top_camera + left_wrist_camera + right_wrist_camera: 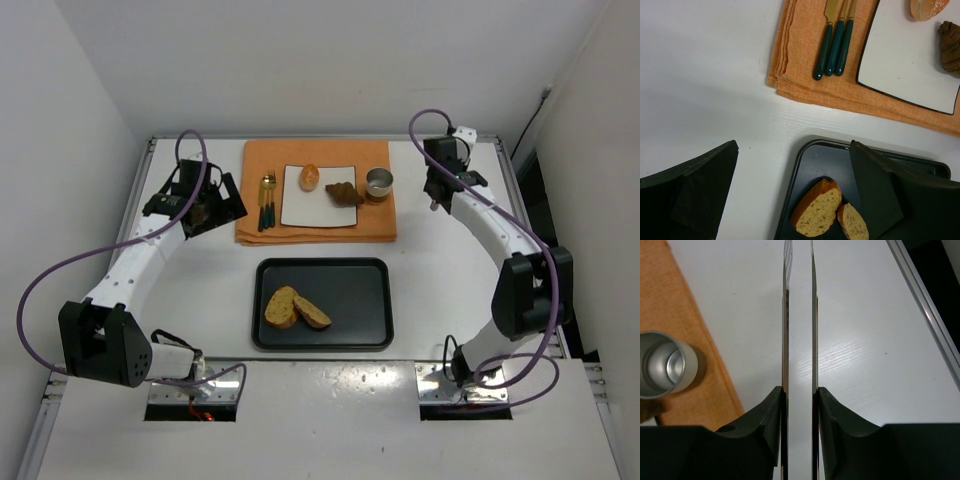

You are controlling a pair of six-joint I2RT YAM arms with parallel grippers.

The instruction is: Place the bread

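- White table [200,290] in view, and two flat things lie straight on it, one behind the other.
- Far side, centre: an orange cloth [375,228], spread flat, its left edge doubled in layers.
- Nearer the arms: a black tray [350,290] with rounded corners, sitting level.
- Cloth and tray are close but not touching, with a strip of white table showing between them.

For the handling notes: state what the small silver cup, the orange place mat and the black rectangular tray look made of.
Small silver cup: metal, likely brushed steel; dull grey sheen, reflective inside.
Orange place mat: woven cloth; visible weave, folded hem.
Black rectangular tray: matte black, metal or plastic, unclear.
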